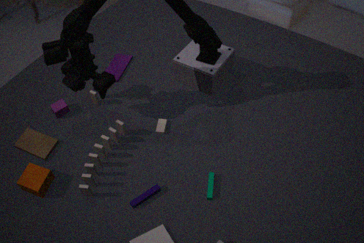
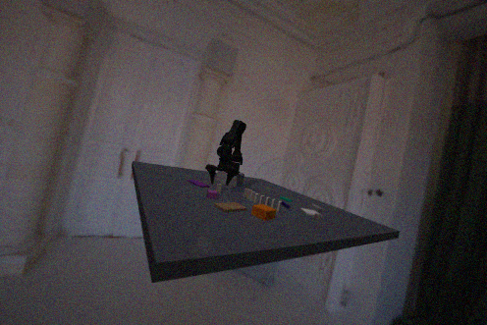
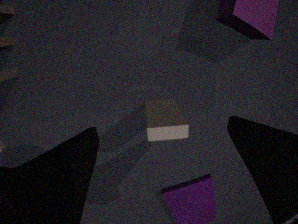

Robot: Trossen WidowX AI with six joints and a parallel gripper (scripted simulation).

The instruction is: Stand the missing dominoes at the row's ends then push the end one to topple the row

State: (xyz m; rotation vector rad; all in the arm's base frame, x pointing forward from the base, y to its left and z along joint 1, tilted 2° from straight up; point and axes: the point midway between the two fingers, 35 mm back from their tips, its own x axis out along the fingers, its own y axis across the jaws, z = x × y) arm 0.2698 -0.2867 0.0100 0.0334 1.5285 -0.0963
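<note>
Several cream dominoes stand upright in a slightly curved row (image 1: 95, 158) (image 2: 265, 199). Another domino (image 1: 94, 96) (image 2: 219, 188) (image 3: 167, 132) stands upright by itself, beyond the far end of the row in the top view. One more domino (image 1: 161, 125) lies flat to the right of the row's far end. My gripper (image 1: 88, 92) (image 2: 221, 184) (image 3: 166, 129) is open and empty, pointing down above the lone domino. In the wrist view that domino shows between the two spread fingertips, with a gap on both sides. Whether the fingertips reach down to its height is hard to tell.
A magenta block (image 1: 60, 108) (image 3: 256, 15) and purple slab (image 1: 119, 66) (image 3: 194, 201) are near the lone domino. A tan board (image 1: 36, 142) and orange block (image 1: 36, 178) lie left of the row; a dark purple bar (image 1: 145, 195), green bar (image 1: 210, 186) and white piece (image 1: 155, 236) lie right.
</note>
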